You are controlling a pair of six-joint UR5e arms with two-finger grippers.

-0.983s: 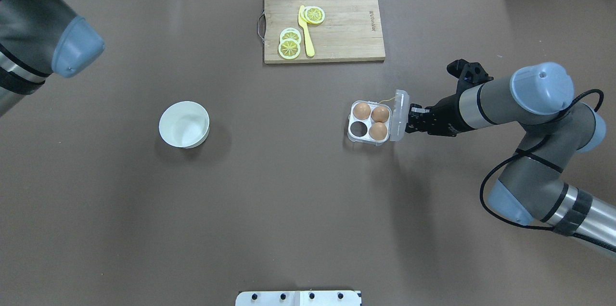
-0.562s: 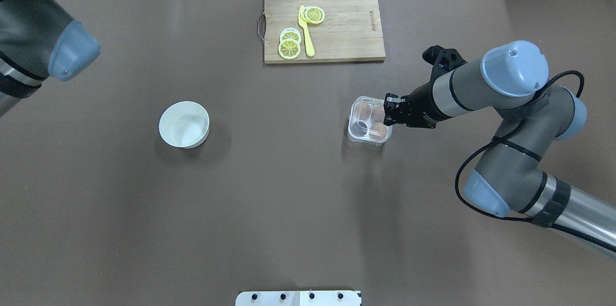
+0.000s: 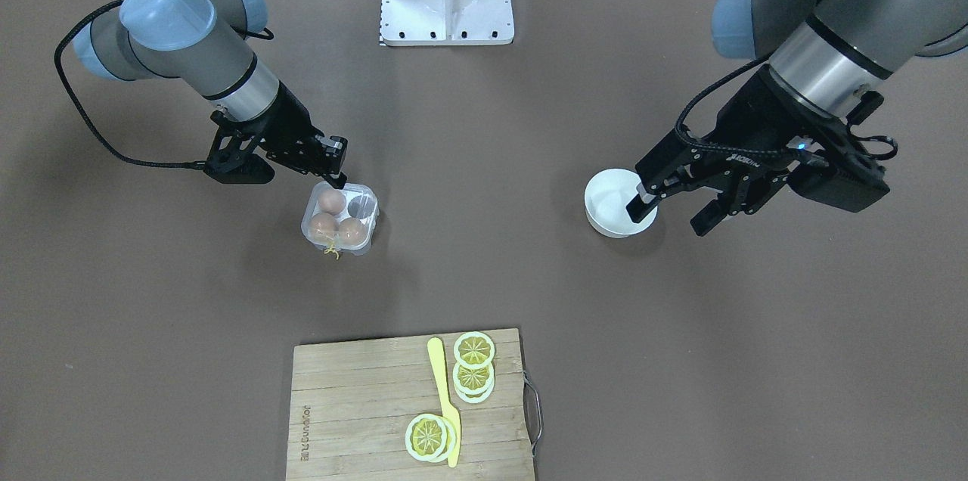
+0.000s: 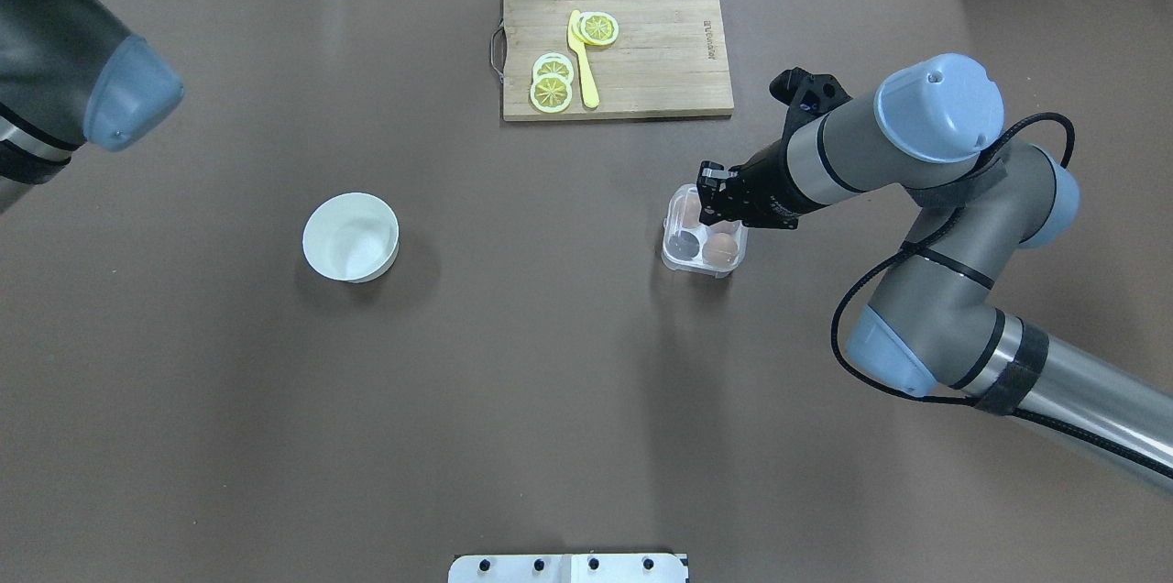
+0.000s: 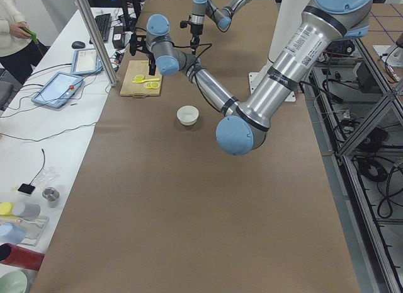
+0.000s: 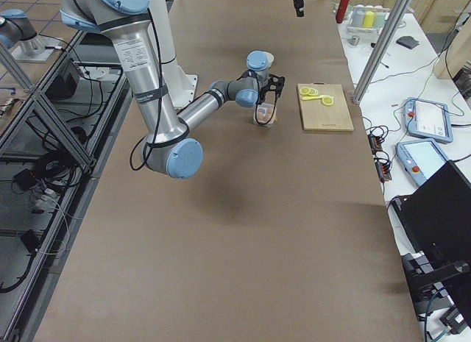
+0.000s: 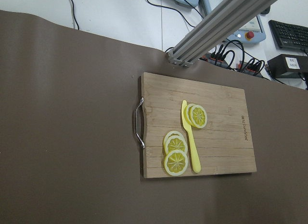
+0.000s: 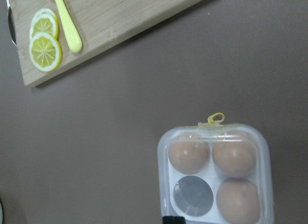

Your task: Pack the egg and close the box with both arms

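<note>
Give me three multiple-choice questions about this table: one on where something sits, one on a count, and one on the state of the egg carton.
1. Where is the yellow knife?
A. on the wooden cutting board
B. inside the egg carton
C. under the wooden cutting board

2. How many eggs are in the egg carton?
A. two
B. three
C. four

3. How is the lid of the egg carton?
A. closed over the eggs
B. standing open
C. taken off

Answers:
1 A: the knife lies on the board between the lemon slices.
2 B: three cells are filled and one is empty.
3 A: the right wrist view shows the clear lid down over the eggs.
</note>
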